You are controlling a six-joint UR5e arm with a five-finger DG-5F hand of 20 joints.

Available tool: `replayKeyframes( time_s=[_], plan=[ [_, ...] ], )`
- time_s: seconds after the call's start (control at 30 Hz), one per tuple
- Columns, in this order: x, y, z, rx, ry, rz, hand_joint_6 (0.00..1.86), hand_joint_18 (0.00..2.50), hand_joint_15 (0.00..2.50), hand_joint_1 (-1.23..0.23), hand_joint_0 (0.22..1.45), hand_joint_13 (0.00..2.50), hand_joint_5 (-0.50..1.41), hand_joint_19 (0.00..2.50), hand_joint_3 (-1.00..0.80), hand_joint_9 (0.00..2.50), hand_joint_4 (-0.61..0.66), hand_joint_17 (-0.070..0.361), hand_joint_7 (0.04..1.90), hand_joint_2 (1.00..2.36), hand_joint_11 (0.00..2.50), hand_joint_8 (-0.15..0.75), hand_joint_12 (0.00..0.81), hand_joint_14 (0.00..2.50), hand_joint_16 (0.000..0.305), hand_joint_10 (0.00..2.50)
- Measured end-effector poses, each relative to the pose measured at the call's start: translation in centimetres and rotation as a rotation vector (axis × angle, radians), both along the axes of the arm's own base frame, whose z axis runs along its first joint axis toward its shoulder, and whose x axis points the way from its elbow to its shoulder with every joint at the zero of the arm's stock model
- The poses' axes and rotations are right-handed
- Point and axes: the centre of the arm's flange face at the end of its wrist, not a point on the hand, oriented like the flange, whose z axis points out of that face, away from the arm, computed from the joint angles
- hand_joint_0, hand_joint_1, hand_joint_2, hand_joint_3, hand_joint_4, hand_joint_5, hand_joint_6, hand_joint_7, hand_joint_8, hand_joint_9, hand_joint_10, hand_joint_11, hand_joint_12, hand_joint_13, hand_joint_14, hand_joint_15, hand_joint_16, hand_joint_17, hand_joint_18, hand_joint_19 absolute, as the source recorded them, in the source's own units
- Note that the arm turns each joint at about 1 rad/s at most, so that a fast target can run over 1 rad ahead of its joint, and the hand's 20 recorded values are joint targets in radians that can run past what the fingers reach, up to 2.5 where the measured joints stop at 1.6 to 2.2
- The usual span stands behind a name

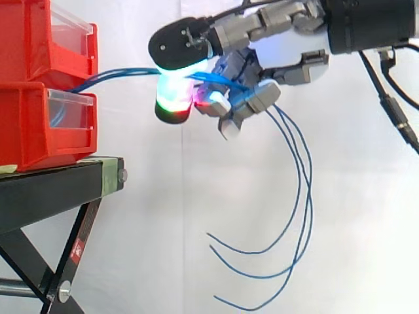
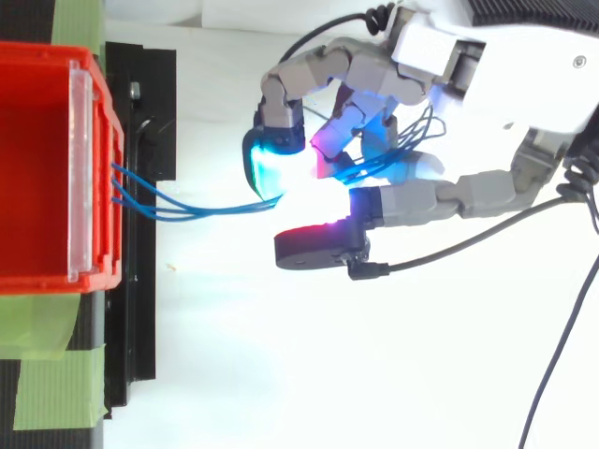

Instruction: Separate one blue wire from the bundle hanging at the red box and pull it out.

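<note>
The red bins [image 1: 39, 85] sit stacked on the black stand [image 1: 59, 186] at the left. Three blue wires [image 1: 124, 74] leave the front of the bins, just by the clear front panel [image 2: 82, 178], and run close together across open air to the robot hand [image 1: 288, 49]. The robot hand is level with the upper bin and well clear of it. Its fingers are curled in and clamped on the blue wires, which pass between a cyan-and-red glowing pad [image 1: 173, 98] and the other fingertips. From above, the wires fan slightly at the bin and draw together at the cyan pad [image 2: 267, 168]. I cannot tell whether one wire is held apart from the rest inside the grip.

Beyond the fingers, the loose ends [image 1: 298, 216] hang down and curve back to the left, spread apart from one another.

A small red sticker [image 1: 76, 249] sits on the stand's leg, its print too small to read. Green tape [image 2: 47, 383] lies on the stand beside the bin.
</note>
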Motion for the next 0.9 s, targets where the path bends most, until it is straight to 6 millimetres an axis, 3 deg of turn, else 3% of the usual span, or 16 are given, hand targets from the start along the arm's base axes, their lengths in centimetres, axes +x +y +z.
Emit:
replayKeyframes(
  time_s=[0.37, 0.9],
  plan=[
    [-0.8, -0.9, 3.1, -0.039, -0.033, -0.089, 0.87, 0.8, 1.5, -0.7, 0.59, 1.27, -0.21, 0.8, -0.02, 1.06, 0.16, 0.128, 1.18, 1.03, 1.45, 0.326, 0.325, 0.61, 0.057, 0.01],
    [-1.4, -1.4, 3.3, 0.022, -0.033, -0.169, 0.86, 0.75, 1.52, -0.7, 0.59, 1.23, -0.22, 0.8, -0.09, 1.01, 0.19, 0.129, 1.16, 1.03, 1.44, 0.318, 0.328, 0.58, 0.057, 0.01]
  ],
)
